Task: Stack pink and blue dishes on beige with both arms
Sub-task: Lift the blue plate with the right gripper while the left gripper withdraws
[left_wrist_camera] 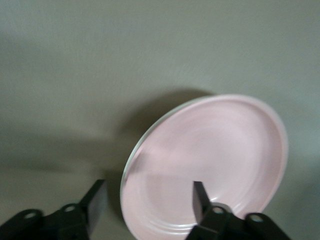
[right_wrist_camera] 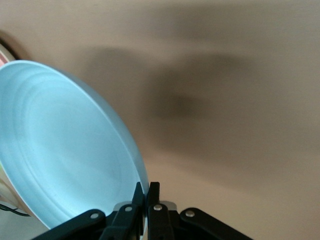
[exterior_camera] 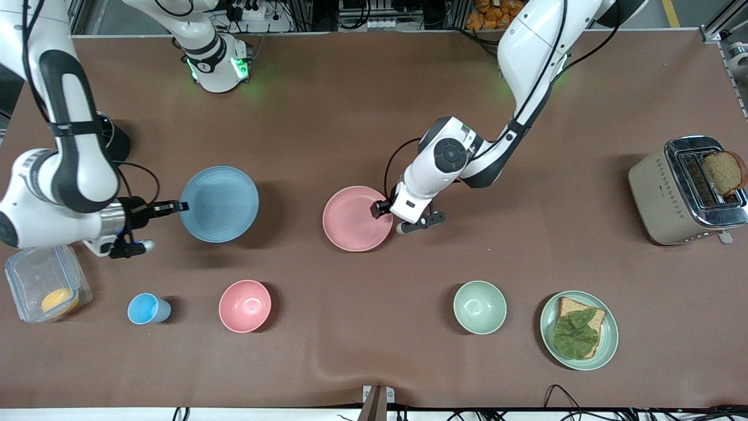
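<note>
The light blue plate (exterior_camera: 219, 203) (right_wrist_camera: 65, 145) hangs above the table toward the right arm's end, with my right gripper (exterior_camera: 182, 206) (right_wrist_camera: 146, 192) shut on its rim. The pale pink plate (exterior_camera: 353, 219) (left_wrist_camera: 210, 155) is near the table's middle and looks tilted, with a shadow under one edge. My left gripper (exterior_camera: 381, 210) (left_wrist_camera: 147, 200) is open at the pink plate's rim. One finger is over the plate's inside and the other is outside the rim. The beige plate is out of view.
Along the edge nearer the camera stand a clear container (exterior_camera: 23, 275) with something orange in it, a small blue cup (exterior_camera: 147, 309), a deep pink bowl (exterior_camera: 245, 306), a pale green bowl (exterior_camera: 480, 307) and a green plate (exterior_camera: 549, 316) holding bread and a leaf. A toaster (exterior_camera: 672, 193) stands at the left arm's end.
</note>
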You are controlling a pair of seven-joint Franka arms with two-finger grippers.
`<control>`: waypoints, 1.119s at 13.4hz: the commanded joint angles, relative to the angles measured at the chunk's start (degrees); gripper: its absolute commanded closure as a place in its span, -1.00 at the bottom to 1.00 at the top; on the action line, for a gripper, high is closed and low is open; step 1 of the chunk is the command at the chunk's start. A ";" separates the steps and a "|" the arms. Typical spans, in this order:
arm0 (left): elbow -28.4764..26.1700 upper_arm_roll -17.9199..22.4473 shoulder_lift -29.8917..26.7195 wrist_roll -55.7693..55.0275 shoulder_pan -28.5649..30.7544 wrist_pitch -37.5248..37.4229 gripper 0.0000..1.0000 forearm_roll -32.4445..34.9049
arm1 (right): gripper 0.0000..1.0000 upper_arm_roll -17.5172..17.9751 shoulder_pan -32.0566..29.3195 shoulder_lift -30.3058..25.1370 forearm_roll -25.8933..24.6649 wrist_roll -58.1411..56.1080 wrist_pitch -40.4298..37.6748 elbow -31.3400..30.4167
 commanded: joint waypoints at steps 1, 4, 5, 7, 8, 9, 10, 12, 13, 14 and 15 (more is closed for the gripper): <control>-0.95 0.21 -8.61 -1.40 4.47 -7.55 -1.00 5.65 | 1.00 -0.40 5.35 -0.57 3.12 5.31 1.46 -0.25; -0.95 0.12 -15.56 -0.61 10.00 -18.26 -1.00 11.91 | 1.00 -0.40 11.24 -0.40 5.14 10.85 6.38 -0.68; -0.95 -0.05 -17.84 1.48 12.20 -20.73 -1.00 12.27 | 1.00 -0.40 13.00 -0.22 5.41 12.17 8.40 -0.77; -0.78 -0.06 -22.68 10.07 16.24 -27.05 -1.00 12.28 | 1.00 -0.40 15.64 1.18 8.81 14.02 12.97 -1.30; -0.78 -0.14 -24.79 14.47 18.35 -29.69 -1.00 12.28 | 1.00 -0.40 17.13 1.71 10.92 14.29 14.99 -1.82; -0.78 -0.23 -26.90 18.08 20.29 -32.24 -1.00 12.19 | 1.00 -0.40 18.54 1.97 12.25 15.69 16.92 -2.26; -0.69 -0.23 -28.66 20.12 21.61 -35.05 -1.00 11.93 | 1.00 -0.40 20.21 2.24 12.44 17.27 18.34 -2.70; 0.36 -0.06 -31.65 22.15 23.29 -40.16 -1.00 11.40 | 1.00 -0.40 22.41 2.76 12.44 19.38 20.62 -3.23; 2.19 -0.40 -32.45 23.47 24.34 -43.83 -1.00 11.40 | 1.00 -0.40 23.29 2.94 12.61 20.00 21.68 -3.32; 5.43 -0.15 -32.54 24.96 24.61 -48.14 -1.00 11.40 | 1.00 -0.48 24.52 3.55 12.70 21.05 22.65 -3.32; 7.99 0.20 -32.63 26.54 24.61 -51.75 -1.00 11.57 | 1.00 -0.40 25.40 3.64 12.70 22.19 23.53 -3.32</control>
